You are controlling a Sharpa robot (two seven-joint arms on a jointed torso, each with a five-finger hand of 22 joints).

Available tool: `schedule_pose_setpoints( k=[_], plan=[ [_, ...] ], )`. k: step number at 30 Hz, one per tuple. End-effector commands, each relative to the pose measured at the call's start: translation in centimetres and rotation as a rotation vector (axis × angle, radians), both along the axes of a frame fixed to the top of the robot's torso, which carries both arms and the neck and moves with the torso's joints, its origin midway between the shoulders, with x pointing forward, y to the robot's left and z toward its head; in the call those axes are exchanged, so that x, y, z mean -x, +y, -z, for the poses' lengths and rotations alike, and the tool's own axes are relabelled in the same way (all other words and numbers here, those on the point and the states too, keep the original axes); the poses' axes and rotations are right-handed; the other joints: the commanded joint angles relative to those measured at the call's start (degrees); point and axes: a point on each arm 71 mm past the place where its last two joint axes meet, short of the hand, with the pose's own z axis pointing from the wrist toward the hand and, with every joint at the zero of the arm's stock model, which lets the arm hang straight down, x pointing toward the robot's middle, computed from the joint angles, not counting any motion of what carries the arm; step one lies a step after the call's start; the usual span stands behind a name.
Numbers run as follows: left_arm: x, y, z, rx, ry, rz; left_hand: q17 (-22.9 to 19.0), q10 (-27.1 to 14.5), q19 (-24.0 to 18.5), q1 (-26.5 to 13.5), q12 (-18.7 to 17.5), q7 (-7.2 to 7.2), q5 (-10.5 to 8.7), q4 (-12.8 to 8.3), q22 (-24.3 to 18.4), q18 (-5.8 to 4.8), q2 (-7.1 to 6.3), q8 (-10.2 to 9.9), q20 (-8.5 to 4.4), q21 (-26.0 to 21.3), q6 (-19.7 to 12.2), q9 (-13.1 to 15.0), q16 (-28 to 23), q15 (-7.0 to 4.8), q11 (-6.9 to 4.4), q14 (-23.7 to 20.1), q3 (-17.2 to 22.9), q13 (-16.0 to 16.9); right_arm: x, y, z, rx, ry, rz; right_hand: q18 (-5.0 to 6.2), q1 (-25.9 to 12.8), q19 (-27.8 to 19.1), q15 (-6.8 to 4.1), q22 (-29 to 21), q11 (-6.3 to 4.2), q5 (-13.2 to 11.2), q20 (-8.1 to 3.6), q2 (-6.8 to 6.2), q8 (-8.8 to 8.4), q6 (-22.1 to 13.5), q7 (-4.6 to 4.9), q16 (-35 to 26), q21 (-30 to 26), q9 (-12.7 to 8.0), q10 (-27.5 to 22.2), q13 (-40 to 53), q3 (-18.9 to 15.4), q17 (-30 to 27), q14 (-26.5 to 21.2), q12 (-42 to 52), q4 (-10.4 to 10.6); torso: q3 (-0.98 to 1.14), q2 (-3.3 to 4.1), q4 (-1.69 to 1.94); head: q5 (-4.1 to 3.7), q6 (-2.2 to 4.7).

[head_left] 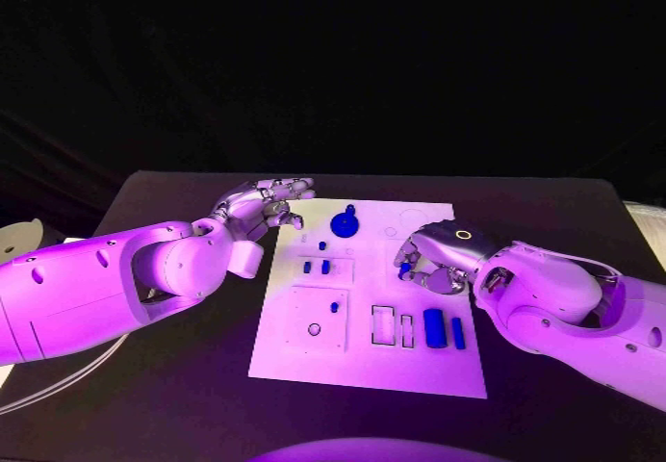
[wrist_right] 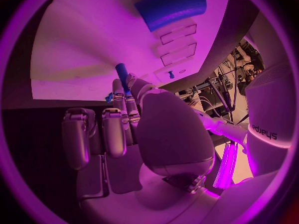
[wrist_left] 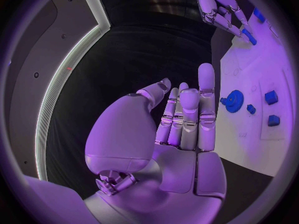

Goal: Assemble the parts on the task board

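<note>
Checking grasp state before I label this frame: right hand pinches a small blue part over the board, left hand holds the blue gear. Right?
Half right. The right hand does pinch a small blue part above the white board, as the right wrist view shows. But the left hand holds nothing: in the left wrist view its fingers are bare, and the blue gear lies on the board, apart from them.

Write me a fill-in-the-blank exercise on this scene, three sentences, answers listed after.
1. The right hand pinches a small ____ part above the task board.
2. The left hand holds ____, its fingers extended beside the board's far corner.
3. The blue gear lies on the board nearer the ____ hand.

Missing words: blue; nothing; left
</note>
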Motion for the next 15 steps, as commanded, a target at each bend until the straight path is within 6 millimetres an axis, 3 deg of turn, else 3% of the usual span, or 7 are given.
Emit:
schedule_pose_setpoints(
  k=[1, 8, 15],
  plan=[
    [0.0, -0.1, -0.1, 0.007, -0.008, 0.016, -0.10, -0.37, 0.08, 0.13, 0.24, 0.02, 0.34, -0.28, -0.10, 1.03, 0.11, 0.05, 0.31, -0.29, -0.36, 0.01, 0.17, 0.07, -0.17, -0.48, -0.01, -0.04, 0.3, 0.3, -1.0, -0.042, -0.033, -0.011, 0.72, 1.19, 3.08, -0.43, 7.03, -0.76, 0.12, -0.28, 1.34, 0.03, 0.43, 0.02, -0.27, -0.03, 0.14, 1.04, -0.07, 0.41, 2.51, 3.73, -0.46, -0.10, -0.03, -0.03, 0.02, -0.04, -0.03],
    [0.0, -0.1, -0.1, 0.008, -0.008, 0.017, -0.21, -0.42, 0.07, 0.13, 0.33, 0.03, 0.34, -0.31, -0.11, 1.04, 0.15, 0.09, 0.32, -0.30, -0.37, 0.02, 0.15, 0.07, -0.17, -0.53, -0.03, -0.03, 0.9, 0.6, -2.2, -0.078, -0.035, -0.028, 0.71, 1.18, 3.09, -0.38, 7.04, -0.67, 0.12, -0.27, 1.15, -0.06, 0.40, 0.14, -0.24, -0.03, 0.19, 1.06, -0.10, 0.53, 2.56, 3.74, -0.70, -0.26, -0.06, -0.01, -0.03, 0.00, -0.08],
    [0.1, -0.2, -0.1, 0.010, -0.007, 0.022, -0.21, -0.42, 0.07, 0.13, 0.33, 0.03, 0.34, -0.31, -0.11, 1.04, 0.15, 0.09, 0.32, -0.30, -0.37, 0.02, 0.15, 0.07, -0.17, -0.53, -0.03, -0.03, 2.7, 3.6, -1.8, -0.144, -0.007, -0.114, 0.71, 1.22, 3.09, -0.32, 7.02, -0.55, 0.14, -0.24, 1.03, -0.17, 0.34, 0.29, -0.24, -0.05, 0.24, 1.07, -0.13, 0.73, 2.56, 3.74, -0.96, -0.46, -0.02, 0.03, 0.02, 0.39, -0.10]
  ],
)
